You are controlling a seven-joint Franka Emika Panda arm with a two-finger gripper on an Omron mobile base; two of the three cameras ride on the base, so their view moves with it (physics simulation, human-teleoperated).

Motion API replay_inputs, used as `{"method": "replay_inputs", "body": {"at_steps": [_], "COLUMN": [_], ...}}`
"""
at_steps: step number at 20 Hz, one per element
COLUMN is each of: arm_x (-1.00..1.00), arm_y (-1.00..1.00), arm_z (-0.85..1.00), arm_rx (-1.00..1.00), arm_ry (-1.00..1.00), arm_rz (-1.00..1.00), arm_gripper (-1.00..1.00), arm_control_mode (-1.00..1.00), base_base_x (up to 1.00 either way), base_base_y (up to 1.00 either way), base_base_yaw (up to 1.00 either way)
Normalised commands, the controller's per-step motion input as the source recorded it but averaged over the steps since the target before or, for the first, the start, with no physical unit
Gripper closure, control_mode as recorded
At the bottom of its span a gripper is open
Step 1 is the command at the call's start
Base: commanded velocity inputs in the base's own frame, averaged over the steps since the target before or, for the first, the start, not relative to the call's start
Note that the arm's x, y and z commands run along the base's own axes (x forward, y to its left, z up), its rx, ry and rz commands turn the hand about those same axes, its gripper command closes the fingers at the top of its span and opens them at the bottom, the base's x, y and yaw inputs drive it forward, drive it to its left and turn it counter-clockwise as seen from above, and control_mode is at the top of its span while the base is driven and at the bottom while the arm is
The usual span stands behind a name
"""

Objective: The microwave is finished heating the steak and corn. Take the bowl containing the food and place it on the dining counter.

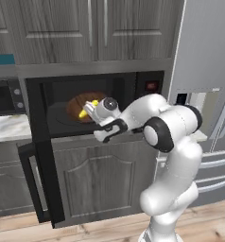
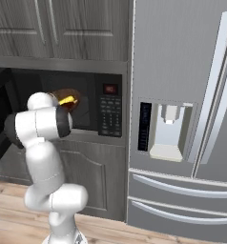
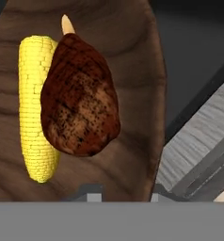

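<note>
A white jointed robot arm reaches into the open cavity of a wide black microwave (image 1: 93, 106) set in dark grey wood-panel cabinetry, its dark glass door (image 1: 41, 156) swung out to the left and its button panel (image 2: 109, 114) with a small red display (image 2: 110, 88) on the right. The two-finger gripper (image 3: 121, 192) sits at the near rim of a shallow round brown wooden bowl (image 3: 128, 56), which rests on the microwave floor inside the cavity. In the hand view the two dark fingertips (image 3: 90, 192) rise on either side of the bowl's edge, one over the inside and one at the outer side, drawn in close together; whether they have actually clamped the rim cannot be told from these frames. Inside the bowl lie a short bright yellow corn cob (image 3: 36, 108) and a dark reddish-brown grilled steak (image 3: 81, 99), side by side and touching, the steak partly overlapping the cob. From the left base view the corn shows as a yellow spot just beyond the wrist, against the brown of the bowl. A tall stainless-steel refrigerator (image 2: 182, 95) with a water dispenser (image 2: 168, 131) stands just beside the microwave on its right, above a light wood plank floor (image 2: 10, 209)
</note>
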Motion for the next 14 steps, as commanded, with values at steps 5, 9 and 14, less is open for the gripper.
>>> {"method": "replay_inputs", "body": {"at_steps": [5, 9, 14], "arm_x": [-0.94, -0.97, -1.00], "arm_y": [0.00, -0.01, -0.15], "arm_z": [0.93, 1.00, 1.00], "arm_rx": [0.03, 0.00, 0.00], "arm_ry": [-0.10, -0.02, 0.07], "arm_rz": [0.00, -0.01, 0.00], "arm_gripper": [1.00, 1.00, 1.00], "arm_control_mode": [-1.00, -1.00, -1.00], "base_base_x": [0.00, 0.00, 0.00], "base_base_y": [0.00, 0.00, 0.00], "base_base_yaw": [0.00, 0.00, 0.00]}}
